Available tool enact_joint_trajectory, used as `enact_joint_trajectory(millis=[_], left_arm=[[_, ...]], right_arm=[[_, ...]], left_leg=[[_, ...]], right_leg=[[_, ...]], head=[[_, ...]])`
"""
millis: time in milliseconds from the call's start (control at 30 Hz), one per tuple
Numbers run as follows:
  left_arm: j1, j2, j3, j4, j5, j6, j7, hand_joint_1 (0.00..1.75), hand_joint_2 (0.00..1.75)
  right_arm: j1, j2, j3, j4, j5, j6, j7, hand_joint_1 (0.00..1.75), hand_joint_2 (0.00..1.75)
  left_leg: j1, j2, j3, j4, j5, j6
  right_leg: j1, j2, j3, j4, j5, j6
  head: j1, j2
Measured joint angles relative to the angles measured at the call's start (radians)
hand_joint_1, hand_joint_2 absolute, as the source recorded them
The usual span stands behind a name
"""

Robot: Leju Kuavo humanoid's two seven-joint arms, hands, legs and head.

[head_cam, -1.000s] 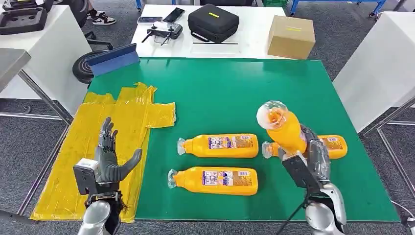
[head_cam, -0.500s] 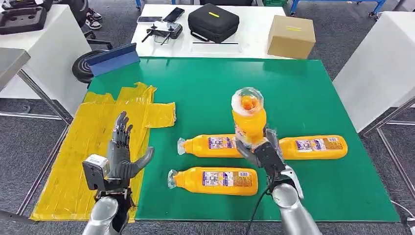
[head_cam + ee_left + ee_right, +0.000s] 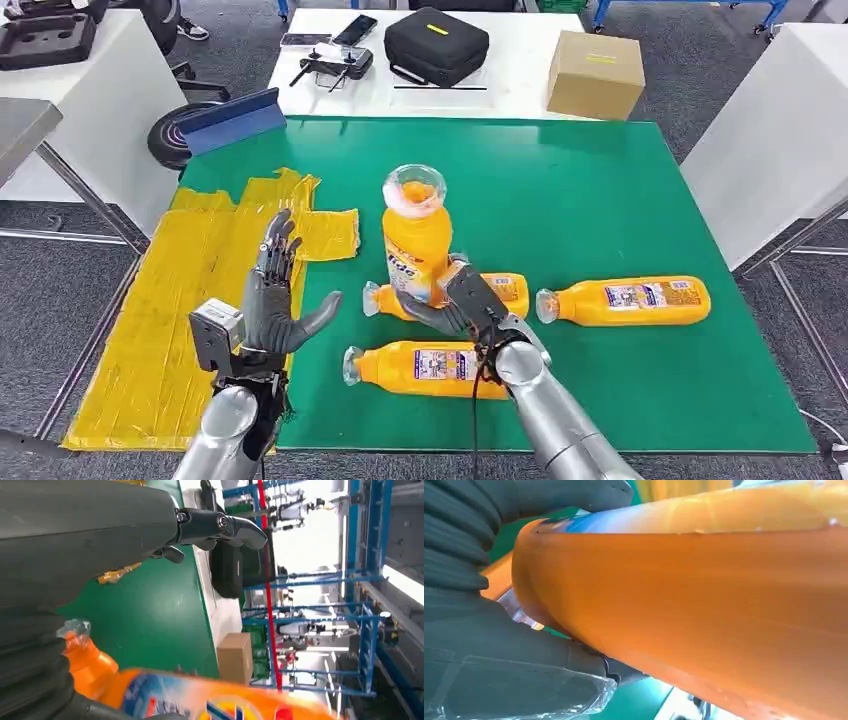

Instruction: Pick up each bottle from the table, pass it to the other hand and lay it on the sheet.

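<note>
Nearest: left hand raised over the near-left counter edge, upright, fingers spread and released, holding nothing. Right hand just right of it, fingers clenched around the lower body of the held bottle, which stands upright above the counter, wrapped cap end up. The held bottle sits between the two hands, close to the left palm but not touching as far as the head view shows. In the right wrist view the orange bottle body is pressed against the palm. Three more bottles lie flat on the green counter: near bottle, middle bottle partly hidden behind the right hand, right bottle. Yellow sheet covers the left side of the counter, nothing on it. Far: blue squeegee, white table with black case and cardboard box.
</note>
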State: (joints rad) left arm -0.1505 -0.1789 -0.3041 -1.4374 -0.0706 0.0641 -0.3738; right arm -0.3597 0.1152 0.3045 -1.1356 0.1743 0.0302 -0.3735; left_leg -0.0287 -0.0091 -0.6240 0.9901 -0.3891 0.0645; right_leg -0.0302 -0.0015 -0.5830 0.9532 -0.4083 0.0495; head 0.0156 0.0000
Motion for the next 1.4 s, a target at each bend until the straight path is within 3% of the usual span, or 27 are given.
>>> enact_joint_trajectory(millis=[67, 267, 733, 1400], left_arm=[[-0.016, 0.008, -0.039, -0.002, 0.009, -0.003, 0.024, 0.0, 1.75], [-0.037, 0.031, -0.051, -0.018, -0.016, -0.011, 0.078, 0.0, 1.75], [-0.087, 0.071, -0.088, -0.018, -0.04, -0.076, 0.172, 0.0, 1.75], [-0.132, 0.083, -0.106, 0.006, -0.001, -0.109, 0.186, 0.0, 1.75]], right_arm=[[-0.079, 0.048, 0.091, 0.122, -0.044, 0.027, -0.041, 1.75, 1.75], [-0.127, 0.075, 0.149, 0.167, -0.042, -0.013, -0.052, 1.75, 1.75], [-0.173, 0.109, 0.213, 0.222, -0.018, -0.076, -0.061, 1.75, 1.75], [-0.213, 0.141, 0.279, 0.345, 0.061, -0.126, -0.051, 1.75, 1.75]], left_leg=[[0.0, 0.0, 0.0, 0.0, 0.0, 0.0], [0.0, 0.0, 0.0, 0.0, 0.0, 0.0], [0.0, 0.0, 0.0, 0.0, 0.0, 0.0], [0.0, 0.0, 0.0, 0.0, 0.0, 0.0]], right_leg=[[0.0, -0.001, 0.0, 0.0, 0.0, 0.0], [0.0, 0.0, -0.001, 0.0, 0.0, 0.0], [0.0, 0.0, -0.001, 0.0, 0.0, 0.0], [0.0, 0.0, -0.001, 0.0, 0.0, 0.0]], head=[[0.0, 0.0], [0.0, 0.0], [0.0, 0.0], [0.0, 0.0]])
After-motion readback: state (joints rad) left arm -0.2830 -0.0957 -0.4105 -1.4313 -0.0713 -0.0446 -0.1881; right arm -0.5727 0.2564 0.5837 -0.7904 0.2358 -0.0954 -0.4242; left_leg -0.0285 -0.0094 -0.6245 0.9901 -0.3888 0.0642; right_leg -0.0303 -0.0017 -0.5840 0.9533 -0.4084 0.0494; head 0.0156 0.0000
